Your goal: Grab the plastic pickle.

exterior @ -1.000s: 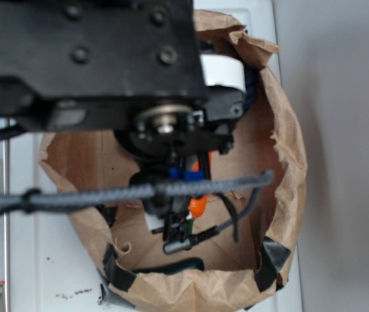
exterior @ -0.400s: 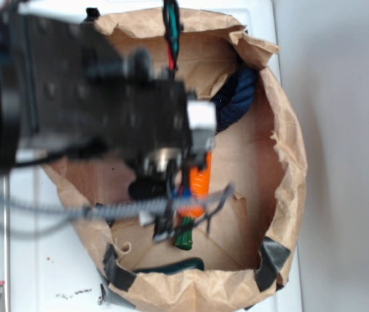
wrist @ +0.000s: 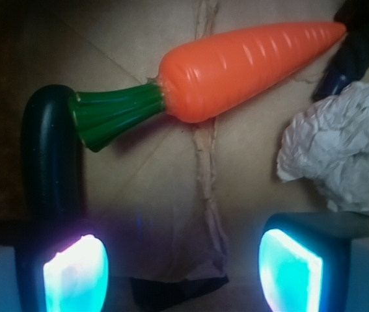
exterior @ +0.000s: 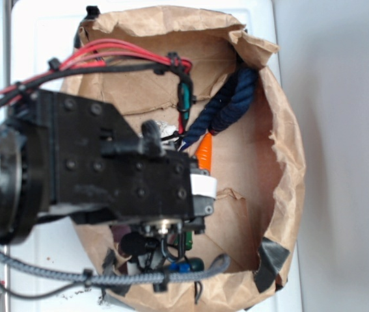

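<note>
No writing or label can be read anywhere. The arm has swung lower and leftward since a moment ago, uncovering the navy rope (exterior: 226, 104) along the paper bag (exterior: 288, 162). From the wrist: one plastic pickle (wrist: 49, 156), one carrot (wrist: 236, 62), one crumpled white paper (wrist: 340, 143). The hand (wrist: 184, 266) stands apart, holding nothing. The pickle lies on the bag floor, running up from the left finger (wrist: 73, 273), its top end touching the carrot's green stem.

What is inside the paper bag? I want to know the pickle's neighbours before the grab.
In the paper bag: the plastic pickle, an orange carrot whose stem touches it, crumpled white paper and a navy rope. The arm hides much of the floor in the exterior view.
</note>
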Controlling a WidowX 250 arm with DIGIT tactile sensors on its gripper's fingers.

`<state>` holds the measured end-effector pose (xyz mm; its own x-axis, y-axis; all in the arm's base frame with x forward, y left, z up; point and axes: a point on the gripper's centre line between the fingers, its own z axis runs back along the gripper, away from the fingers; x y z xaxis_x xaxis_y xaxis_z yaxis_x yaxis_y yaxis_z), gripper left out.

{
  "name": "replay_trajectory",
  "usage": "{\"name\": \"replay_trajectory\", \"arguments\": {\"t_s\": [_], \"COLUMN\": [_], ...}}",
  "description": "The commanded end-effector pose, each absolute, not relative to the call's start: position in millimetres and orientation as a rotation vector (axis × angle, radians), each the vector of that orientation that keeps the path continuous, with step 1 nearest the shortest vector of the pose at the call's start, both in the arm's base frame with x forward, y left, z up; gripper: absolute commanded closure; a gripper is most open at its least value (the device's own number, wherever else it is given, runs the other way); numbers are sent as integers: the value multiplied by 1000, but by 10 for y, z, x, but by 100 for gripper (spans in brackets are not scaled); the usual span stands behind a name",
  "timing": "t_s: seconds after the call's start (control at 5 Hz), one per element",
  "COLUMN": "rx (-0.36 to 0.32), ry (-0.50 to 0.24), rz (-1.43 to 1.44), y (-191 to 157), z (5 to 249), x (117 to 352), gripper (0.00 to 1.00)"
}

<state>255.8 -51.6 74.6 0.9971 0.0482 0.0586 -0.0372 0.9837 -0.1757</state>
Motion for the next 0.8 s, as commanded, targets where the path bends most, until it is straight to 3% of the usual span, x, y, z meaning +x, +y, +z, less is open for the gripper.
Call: {"name": "replay_trajectory", "arguments": {"t_s": [0.0,0.2,0.4,0.6], "rx": [-399,-449,-451,-335], "ry": [-101,-103,-93,-106], "rz": [52,4,-14,-82], "y": [-715,-839,-999,-1069], "z": [749,570,490,373], "x": [2669,2689,2734,3225], "gripper": [0,0,0,0]}}
